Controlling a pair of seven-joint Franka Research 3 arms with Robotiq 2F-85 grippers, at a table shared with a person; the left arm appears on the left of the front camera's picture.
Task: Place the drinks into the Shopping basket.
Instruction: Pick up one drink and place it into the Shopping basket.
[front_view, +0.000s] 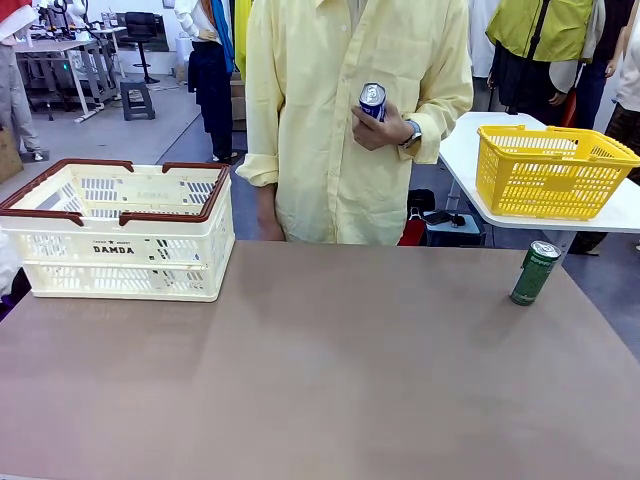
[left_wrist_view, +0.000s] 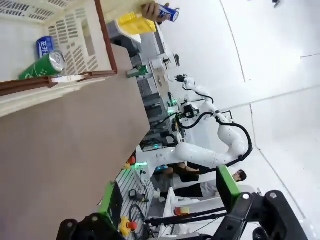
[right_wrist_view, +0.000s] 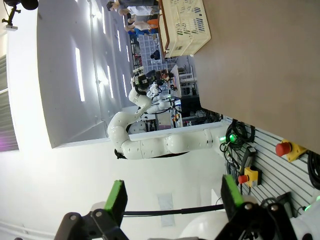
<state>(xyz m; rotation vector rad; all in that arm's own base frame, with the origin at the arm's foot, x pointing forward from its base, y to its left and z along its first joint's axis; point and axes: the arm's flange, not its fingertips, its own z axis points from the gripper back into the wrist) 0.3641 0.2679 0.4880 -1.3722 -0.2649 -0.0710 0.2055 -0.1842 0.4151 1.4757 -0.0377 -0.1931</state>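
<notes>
Closest to the camera, the left gripper (left_wrist_view: 170, 202) points out along the table edge with its two green-padded fingers (left_wrist_view: 227, 184) spread wide and nothing between them. The right gripper (right_wrist_view: 172, 200) is the same: fingers (right_wrist_view: 116, 196) fully apart, holding nothing, aimed past the near edge of the table toward the room.

A plain brown table (front_view: 320, 380) stretches away from the robot, and its near half is bare. Toward the far right corner a slim dark green can (front_view: 535, 272) stands upright by itself, well apart from everything else.

At the far left corner sits the cream basket (front_view: 120, 235), a lattice plastic crate with a brown-red rim, its handles folded in on top, and the word "DAMDA" on its side. In the left wrist view, two drinks are inside it: a green-and-white can (left_wrist_view: 44, 65) standing upright, and just beside it a blue can with white lettering (left_wrist_view: 45, 46).

Behind the table's far edge stands a person in a pale yellow shirt. One hand (front_view: 388, 128), with a watch on the wrist, holds a blue-and-white can (front_view: 372, 100) at chest height, above the table's far edge.

Farther back on the right, a yellow basket (front_view: 550, 170) rests on a white side table (front_view: 620, 212).
</notes>
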